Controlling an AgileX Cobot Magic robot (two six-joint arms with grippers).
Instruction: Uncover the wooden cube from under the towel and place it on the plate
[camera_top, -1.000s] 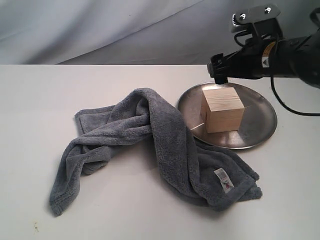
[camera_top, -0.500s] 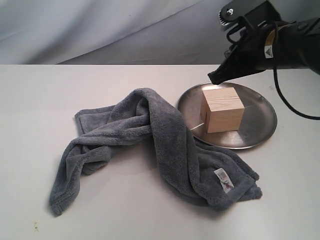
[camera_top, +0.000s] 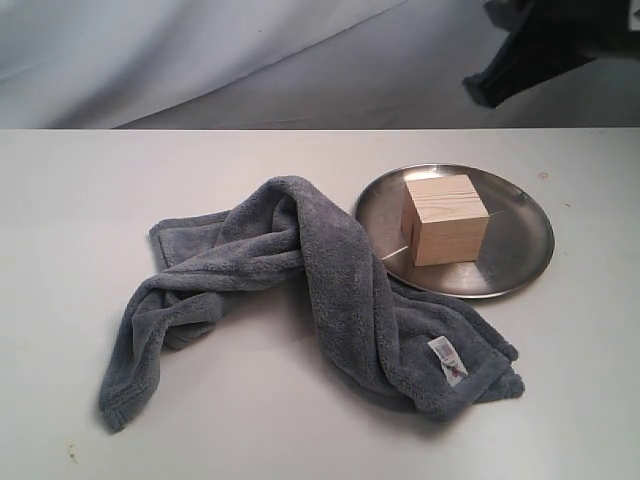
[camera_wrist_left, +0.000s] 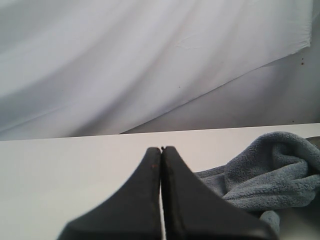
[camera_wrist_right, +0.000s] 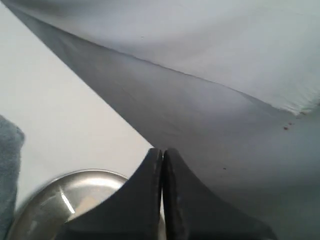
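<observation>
The pale wooden cube (camera_top: 446, 217) stands upright and uncovered on the round silver plate (camera_top: 522, 247), right of the table's middle. The blue-grey towel (camera_top: 310, 290) lies crumpled on the table left of the plate, one fold touching the plate's near-left rim, its white label (camera_top: 447, 360) facing up. My right gripper (camera_top: 482, 92) hangs shut and empty high above the plate's far right; its wrist view shows the shut right gripper (camera_wrist_right: 162, 150) over the plate (camera_wrist_right: 55, 197). The left gripper (camera_wrist_left: 162, 148) is shut and empty, well above the table, with the towel (camera_wrist_left: 270, 172) beside it.
A white cloth backdrop (camera_top: 200, 50) hangs behind the white table (camera_top: 80, 200). Bare tabletop lies left of the towel and along the front edge. The left arm does not show in the exterior view.
My right gripper has risen up and to the right, away from the cube, now mostly out of the exterior view. Cube, plate and towel have not moved.
</observation>
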